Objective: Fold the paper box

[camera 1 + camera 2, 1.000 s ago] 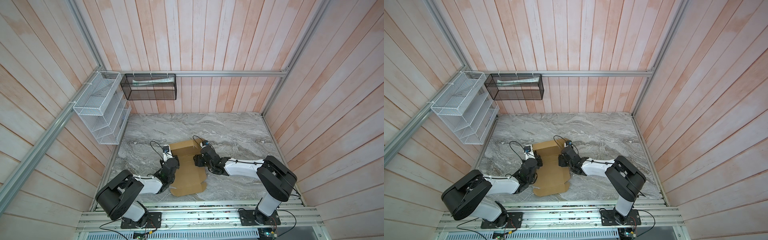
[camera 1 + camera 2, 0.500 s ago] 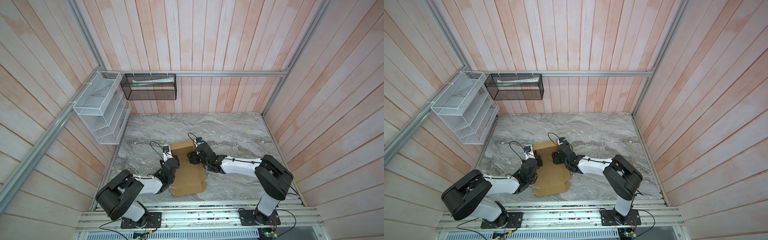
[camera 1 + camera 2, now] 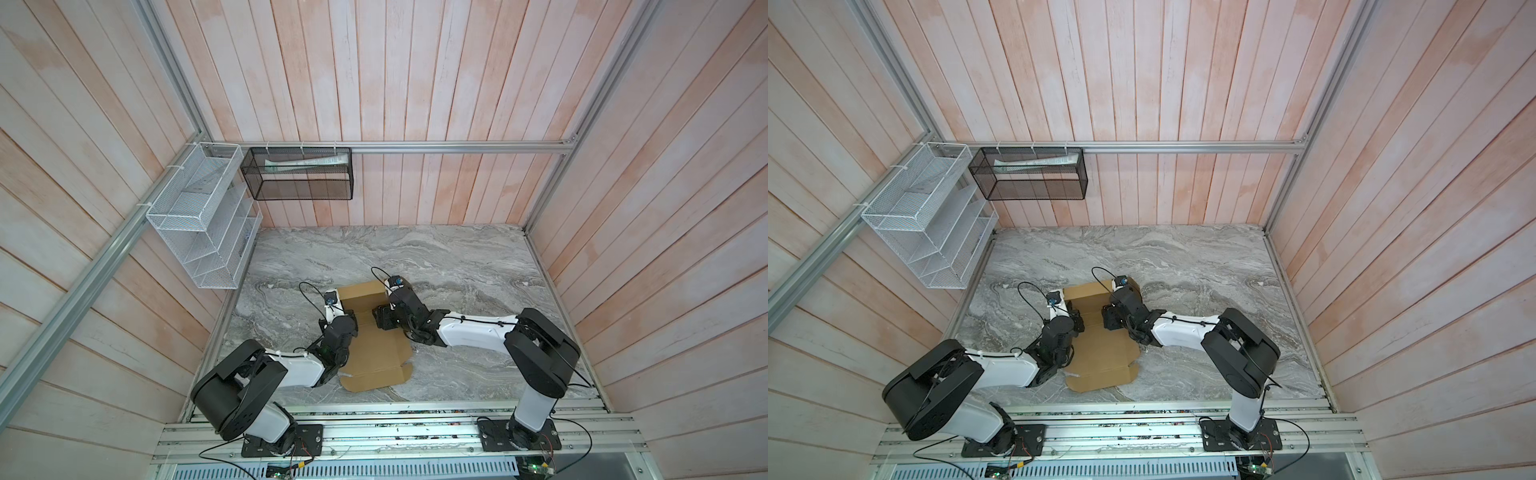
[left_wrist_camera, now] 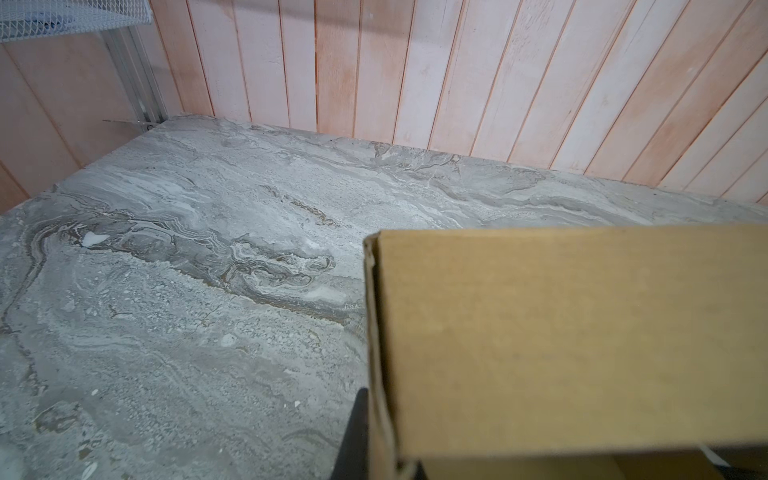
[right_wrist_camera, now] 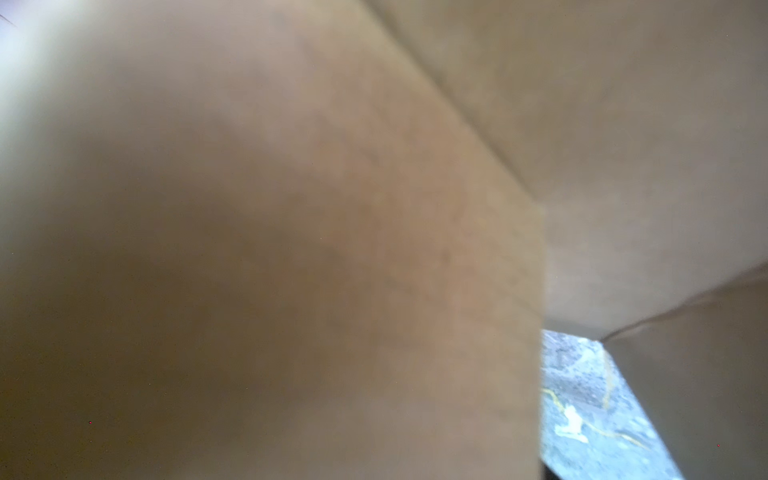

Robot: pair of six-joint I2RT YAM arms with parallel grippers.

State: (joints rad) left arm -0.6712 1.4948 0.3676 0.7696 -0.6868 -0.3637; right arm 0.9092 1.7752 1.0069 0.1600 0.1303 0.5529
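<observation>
The paper box lay close to the front edge of the table, between both arms. Beyond it, bare marble ran open to the back wall. The left gripper was pinched tight on the box's raised left wall. The right gripper sat at the right side, and its spread could not be told.

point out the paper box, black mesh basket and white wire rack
paper box (image 3: 376, 353): in a top view, flat middle panel
black mesh basket (image 3: 297, 190): in a top view, front wall
white wire rack (image 3: 183, 208): in a top view, upper mesh wall
</observation>
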